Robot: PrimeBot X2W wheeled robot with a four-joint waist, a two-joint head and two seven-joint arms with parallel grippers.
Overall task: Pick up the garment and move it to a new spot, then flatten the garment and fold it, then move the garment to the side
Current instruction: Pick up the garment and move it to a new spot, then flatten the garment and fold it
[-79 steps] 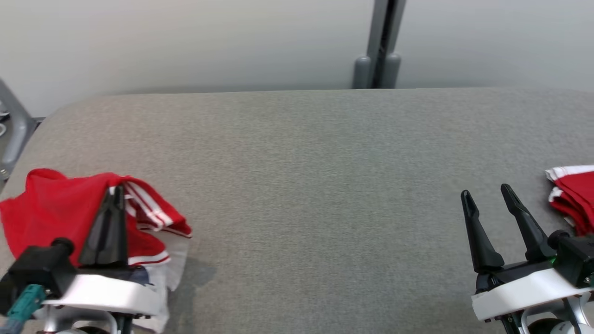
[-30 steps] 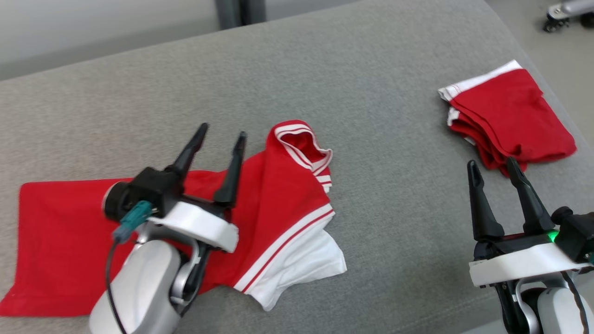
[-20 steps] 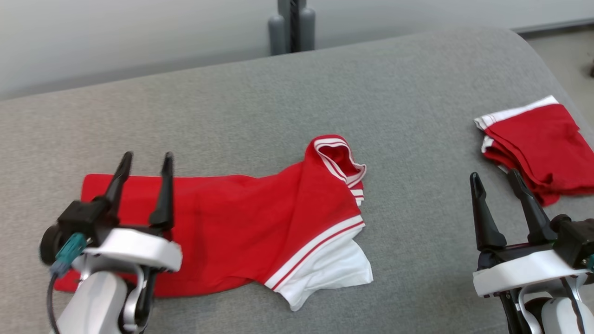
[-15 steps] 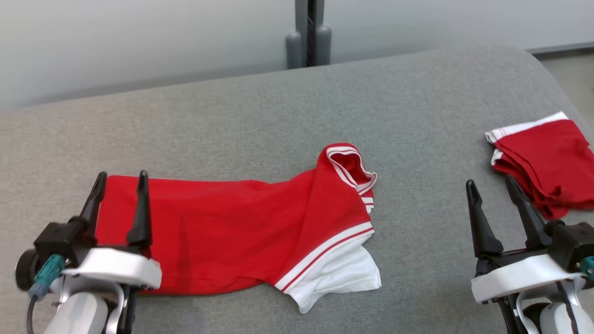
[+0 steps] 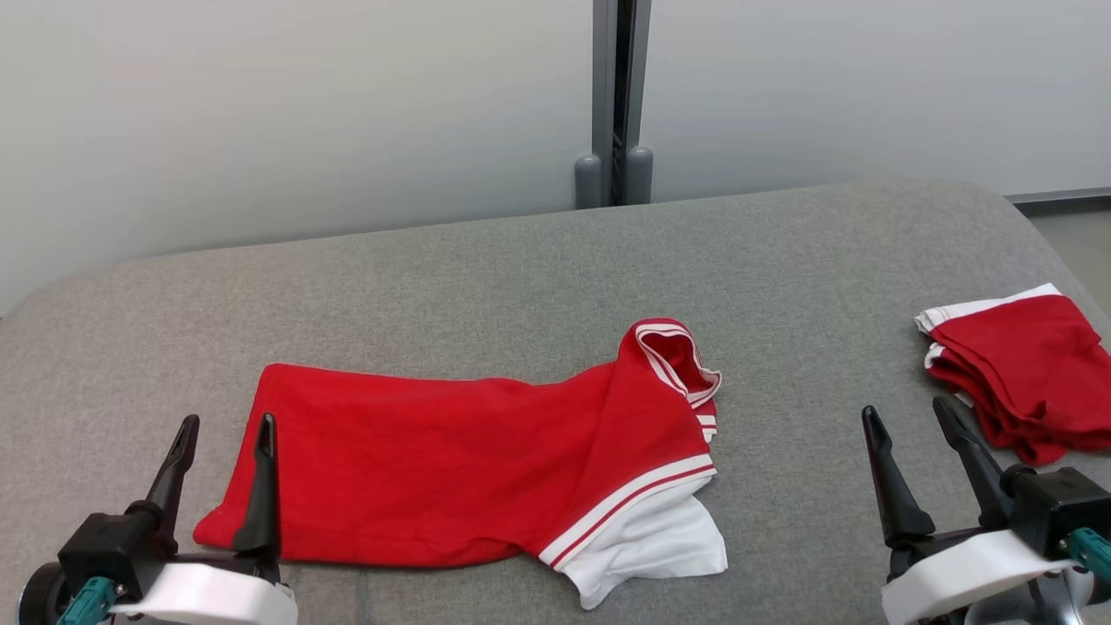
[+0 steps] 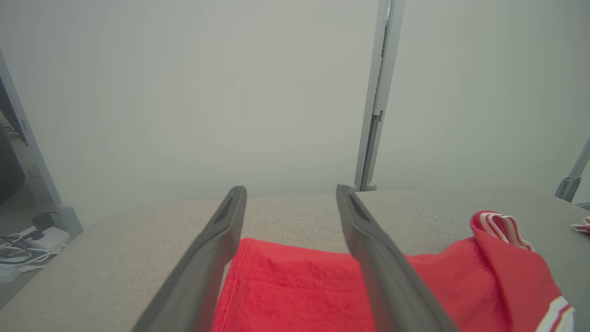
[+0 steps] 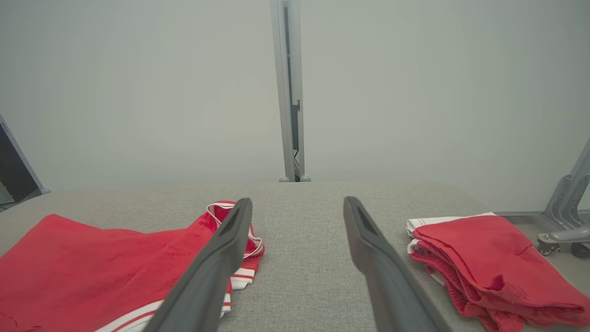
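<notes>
The red garment, white-striped at the collar and with a white flap at one corner, lies part-spread and rumpled on the grey table, just ahead-right of the left gripper and well left of the right gripper. Both grippers gape wide and hold nothing.

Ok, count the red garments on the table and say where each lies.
2. The red shirt lies spread across the table's middle, ahead of the left pincer. The folded red pile sits at the table's right edge, beyond the right pincer; it may hide further pieces.
</notes>
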